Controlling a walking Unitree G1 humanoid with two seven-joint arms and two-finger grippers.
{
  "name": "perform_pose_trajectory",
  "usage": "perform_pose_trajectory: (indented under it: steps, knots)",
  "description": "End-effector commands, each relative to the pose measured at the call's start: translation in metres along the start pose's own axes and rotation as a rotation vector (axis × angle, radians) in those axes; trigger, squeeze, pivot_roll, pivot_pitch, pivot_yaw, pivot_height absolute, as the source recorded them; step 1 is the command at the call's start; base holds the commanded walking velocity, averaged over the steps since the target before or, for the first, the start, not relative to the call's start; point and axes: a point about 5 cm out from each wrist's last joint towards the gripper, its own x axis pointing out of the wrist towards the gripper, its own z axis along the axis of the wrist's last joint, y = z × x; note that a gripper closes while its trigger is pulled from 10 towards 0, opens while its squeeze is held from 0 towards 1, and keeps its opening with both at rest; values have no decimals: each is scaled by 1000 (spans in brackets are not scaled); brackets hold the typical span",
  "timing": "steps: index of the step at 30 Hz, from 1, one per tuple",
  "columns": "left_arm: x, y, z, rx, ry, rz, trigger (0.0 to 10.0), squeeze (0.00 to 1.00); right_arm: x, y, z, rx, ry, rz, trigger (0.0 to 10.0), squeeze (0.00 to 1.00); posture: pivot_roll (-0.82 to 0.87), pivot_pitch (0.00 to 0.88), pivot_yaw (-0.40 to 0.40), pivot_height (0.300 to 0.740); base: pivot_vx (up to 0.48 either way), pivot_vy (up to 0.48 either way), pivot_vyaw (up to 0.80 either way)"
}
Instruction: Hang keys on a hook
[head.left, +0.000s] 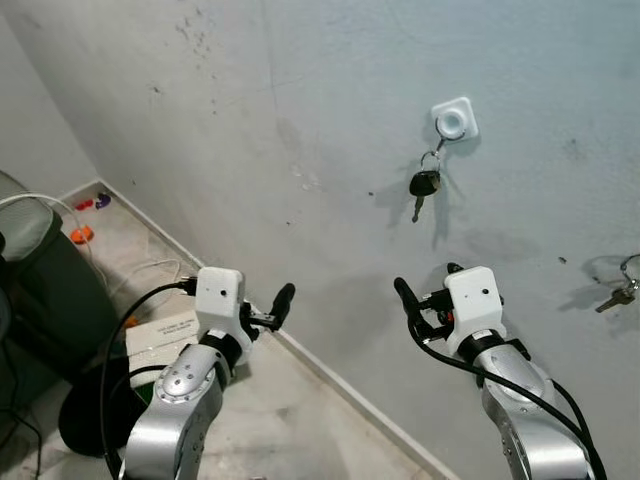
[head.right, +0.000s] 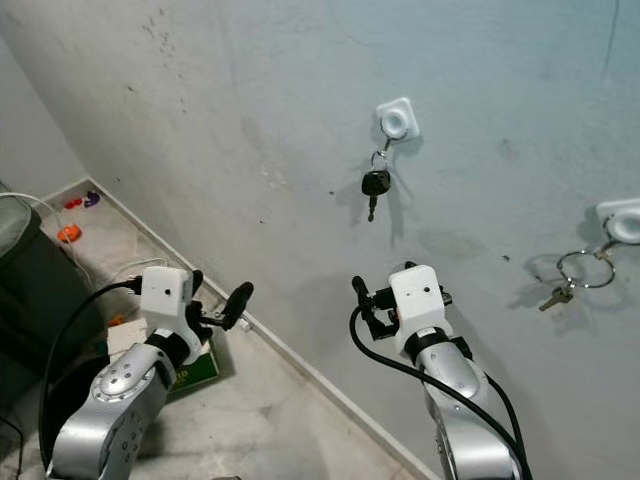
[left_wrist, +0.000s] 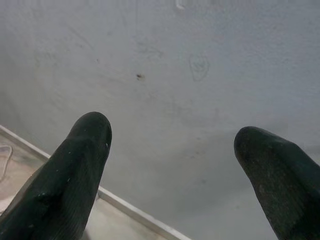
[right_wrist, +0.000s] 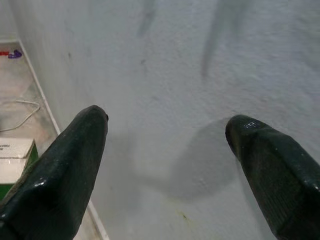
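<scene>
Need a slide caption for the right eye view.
Key hangs on wall hook; both grippers below, empty.

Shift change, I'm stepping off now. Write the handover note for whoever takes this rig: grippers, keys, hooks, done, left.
Left gripper: open, holding nothing, raised in front of the wall low on the robot's left.
Right gripper: open, holding nothing, raised facing the wall below the hook.
Black-headed key: hanging by its ring from the white hook on the wall, above the right gripper.
Second set of keys: on a large ring hanging from another white hook further to the right.
Done: keys appear hung, nothing is in either gripper.
Left: apparently nothing but lowering the arms; check that the key hangs securely.
</scene>
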Motion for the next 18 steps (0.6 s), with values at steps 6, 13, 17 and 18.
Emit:
perform_pose_trajectory:
  steps: [6, 13, 17, 18]
  knots:
    - [1, -3, 1, 2, -6, -9, 10000, 0, -1, -4, -5, 5, 27, -15, 10000, 0, -13, 87, 21, 740, 0, 344, 0]
    - [1, -3, 2, 9, -6, -15, 10000, 0, 0, -4, -5, 7, 25, -11, 10000, 0, -13, 84, 24, 740, 0, 465, 0]
    - [2, -2, 2, 17, -2, -14, 10000, 0, 0, -2, -5, 10, 22, -7, 10000, 0, -10, 81, 28, 740, 0, 458, 0]
    - [2, -2, 2, 18, -2, -14, 10000, 0, 0, -2, -4, 11, 22, -7, 10000, 0, -10, 81, 28, 740, 0, 394, 0]
